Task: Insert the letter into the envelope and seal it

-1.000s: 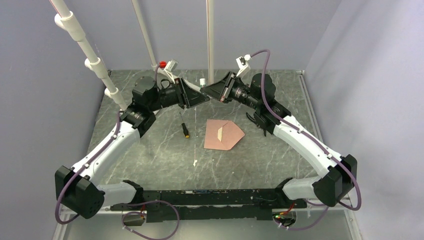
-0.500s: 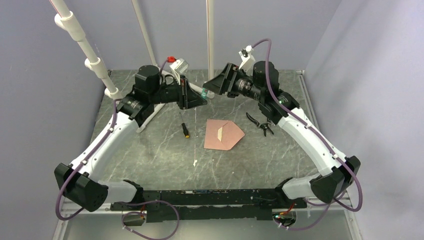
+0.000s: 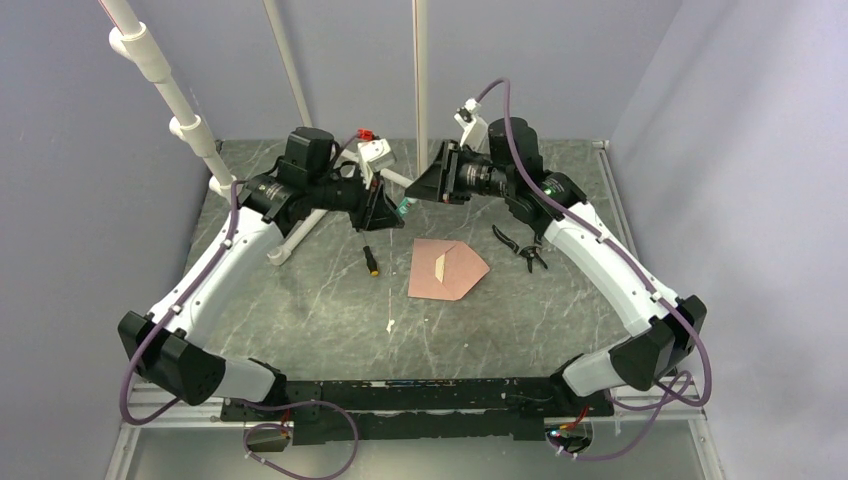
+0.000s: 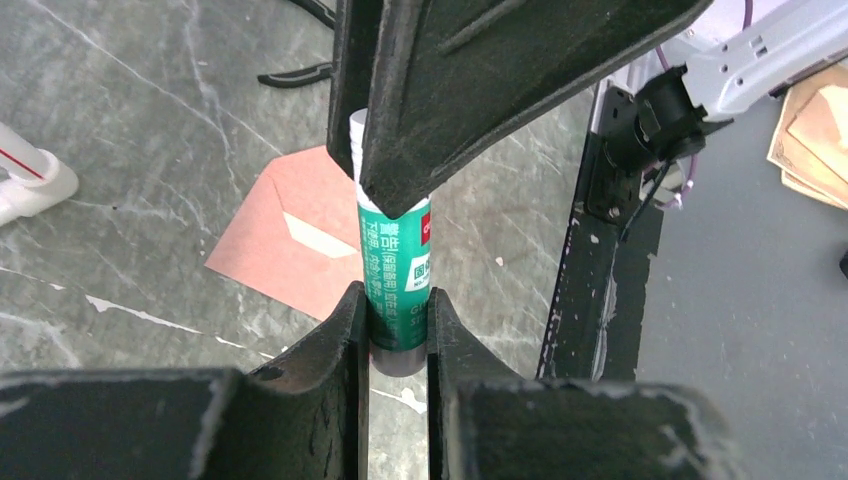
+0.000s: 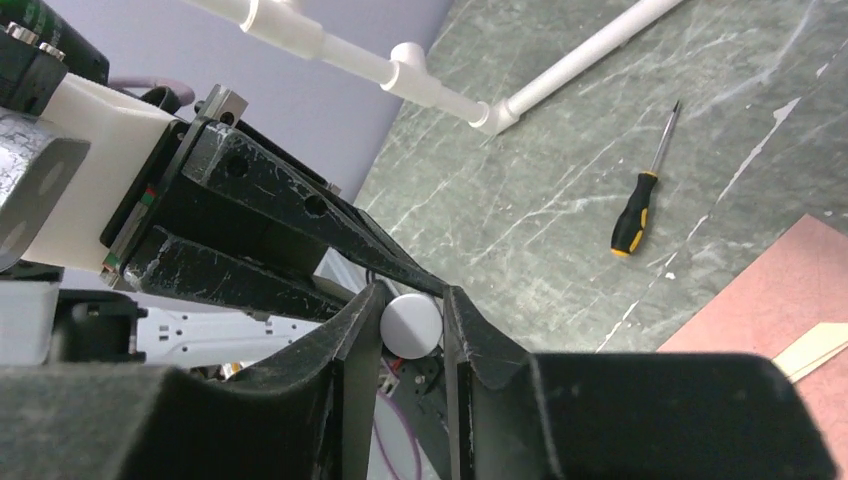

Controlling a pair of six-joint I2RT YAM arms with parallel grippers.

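Observation:
The salmon-pink envelope (image 3: 447, 271) lies flat mid-table, its pointed flap toward the right. A pale strip of the letter (image 3: 441, 264) shows at its mouth; the remainder is hidden inside. Above the table behind it, my left gripper (image 3: 397, 212) is shut on the base of a green glue stick (image 4: 395, 260). My right gripper (image 5: 412, 300) meets it tip to tip, its fingers closing on either side of the stick's white cap (image 5: 412, 325). In the left wrist view the envelope (image 4: 290, 250) lies below the stick.
A black-and-yellow screwdriver (image 3: 370, 258) lies left of the envelope and black pliers (image 3: 522, 246) lie to its right. A white pipe frame (image 3: 300, 215) stands at the back left. A small white scrap (image 3: 390, 325) lies nearer the front.
Both wrists have come down and turned while staying tip to tip. The left jaws tightened on the glue stick; the right jaws opened and are now closing round the cap.

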